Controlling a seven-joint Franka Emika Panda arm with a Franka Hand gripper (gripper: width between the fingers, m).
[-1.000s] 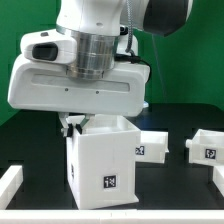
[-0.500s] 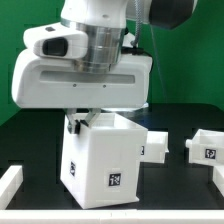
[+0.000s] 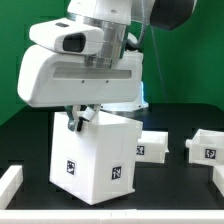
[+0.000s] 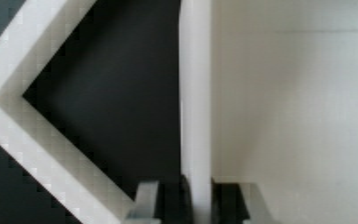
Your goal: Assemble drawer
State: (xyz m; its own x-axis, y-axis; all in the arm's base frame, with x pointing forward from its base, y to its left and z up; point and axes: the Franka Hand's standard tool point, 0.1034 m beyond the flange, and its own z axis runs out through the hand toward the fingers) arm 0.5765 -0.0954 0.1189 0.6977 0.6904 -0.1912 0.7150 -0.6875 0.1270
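While the hand [image 3: 78, 121] is clenched on the top edge of the drawer's large casing [image 3: 100, 155], the casing has one corner turned toward the exterior camera. Whether its base lies flat on the black surface [image 3: 170, 185] cannot be told. In the wrist view the fingers [image 4: 151, 203] pinch the casing's thin white wall [image 4: 195, 90] from both sides. A low tray box [image 3: 152, 147] sits just beside the casing, on the exterior view's right. A second tray box [image 3: 207, 148] lies farther that way, well apart from the casing.
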